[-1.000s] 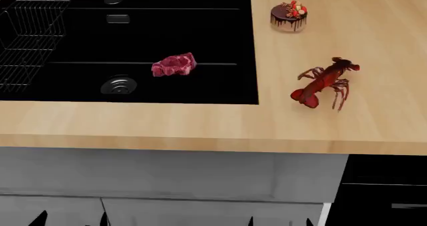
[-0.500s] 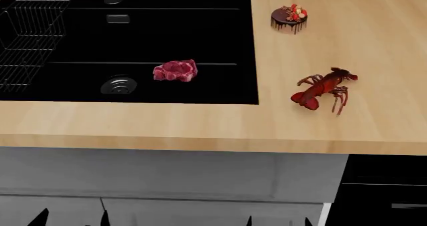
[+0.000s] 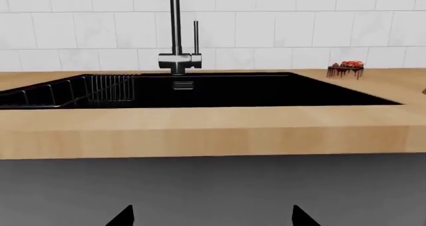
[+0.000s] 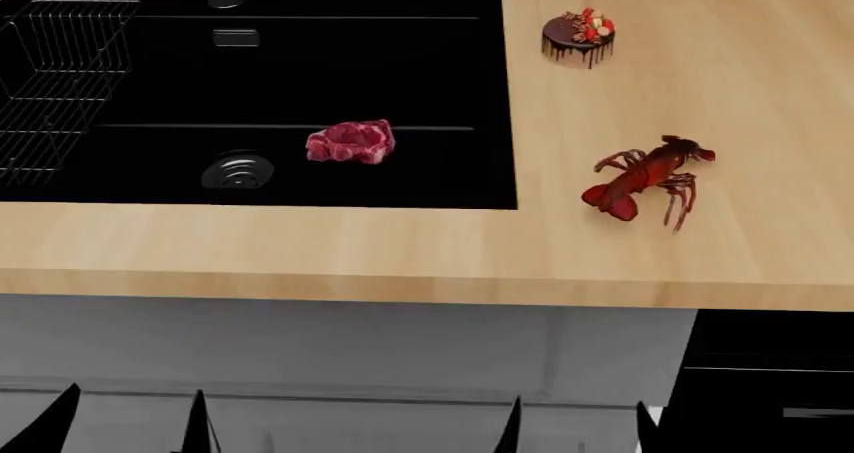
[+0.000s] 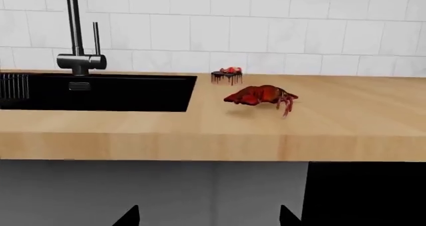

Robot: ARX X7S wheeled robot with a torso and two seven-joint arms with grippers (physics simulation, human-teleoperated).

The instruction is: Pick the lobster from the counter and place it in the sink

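The dark-red lobster (image 4: 650,180) lies on the tan wood counter (image 4: 400,248) to the right of the black sink (image 4: 441,73); it also shows in the right wrist view (image 5: 261,95). My left gripper (image 4: 130,425) and right gripper (image 4: 577,428) hang low in front of the cabinet, below the counter's edge. Only their black fingertips show. Both are open and empty, far from the lobster. In the left wrist view the left gripper (image 3: 211,217) faces the sink's front; in the right wrist view the right gripper (image 5: 208,217) faces the counter's front edge.
A pink raw meat piece (image 4: 351,141) lies in the sink near the round drain (image 4: 238,171). A wire dish rack (image 4: 54,73) sits at the sink's left. The black faucet (image 3: 175,31) stands behind. A small chocolate cake (image 4: 578,35) stands on the counter behind the lobster.
The lobster and meat have settled slightly since a second ago and are now still. Both grippers' fingertips have risen a little into the head view.
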